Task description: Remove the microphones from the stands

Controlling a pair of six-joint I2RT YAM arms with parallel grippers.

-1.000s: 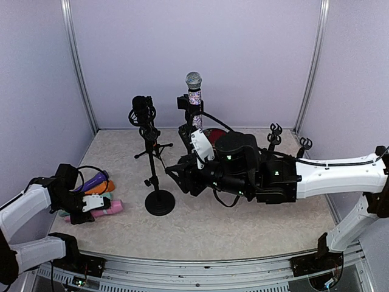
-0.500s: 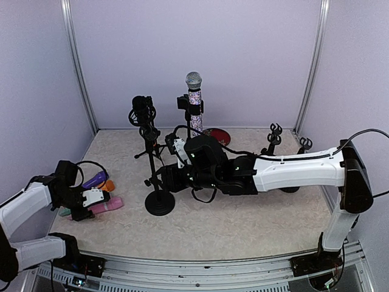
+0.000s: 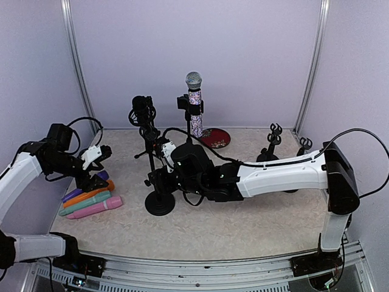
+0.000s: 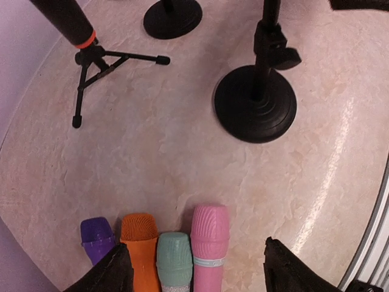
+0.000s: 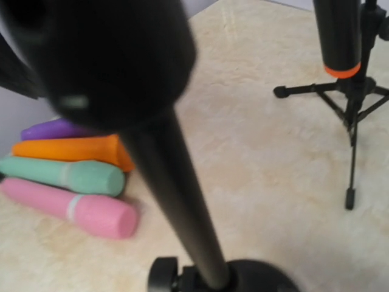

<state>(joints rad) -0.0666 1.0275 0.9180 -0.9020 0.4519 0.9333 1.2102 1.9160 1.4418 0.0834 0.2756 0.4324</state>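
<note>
the table (image 4: 152,170) has a soft sheen, the stand base (image 4: 255,103) is matt black, the pink microphone (image 4: 209,243) matt plastic.

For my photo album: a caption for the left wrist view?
Four colourful microphones lie side by side near a round-based stand.

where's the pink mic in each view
Top external: pink mic at lower left, front of the coloured row.
Left wrist: bottom centre, rightmost of four.
Right wrist: lower left, lowest of four.
Shared landmark: round black stand base.
</note>
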